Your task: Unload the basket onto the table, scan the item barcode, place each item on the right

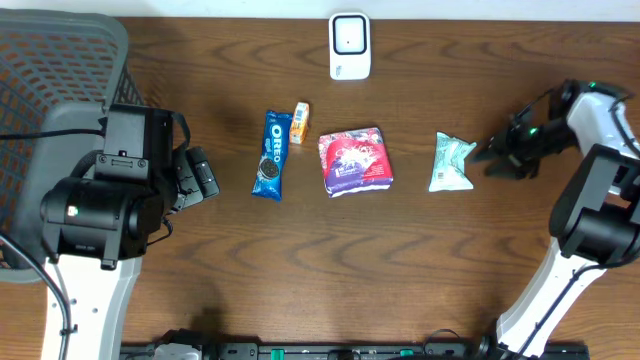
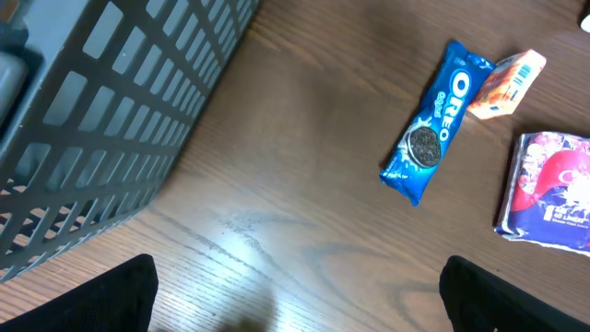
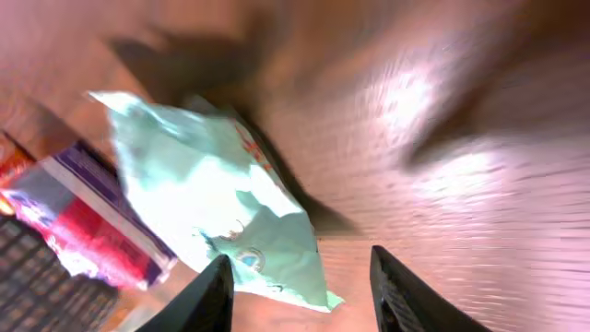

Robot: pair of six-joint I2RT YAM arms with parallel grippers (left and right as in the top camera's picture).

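Lying crumpled: green, seemingly foil pouch point(image 1: 452, 162).

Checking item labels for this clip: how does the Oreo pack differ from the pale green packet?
The Oreo pack is blue with white lettering; the pale green packet is far lighter. The Oreo pack is long and narrow; the pale green packet is shorter, wider and crumpled. An orange carton lies beside the Oreo pack's top end; the pale green packet lies apart from other items. Both lie flat on the table.
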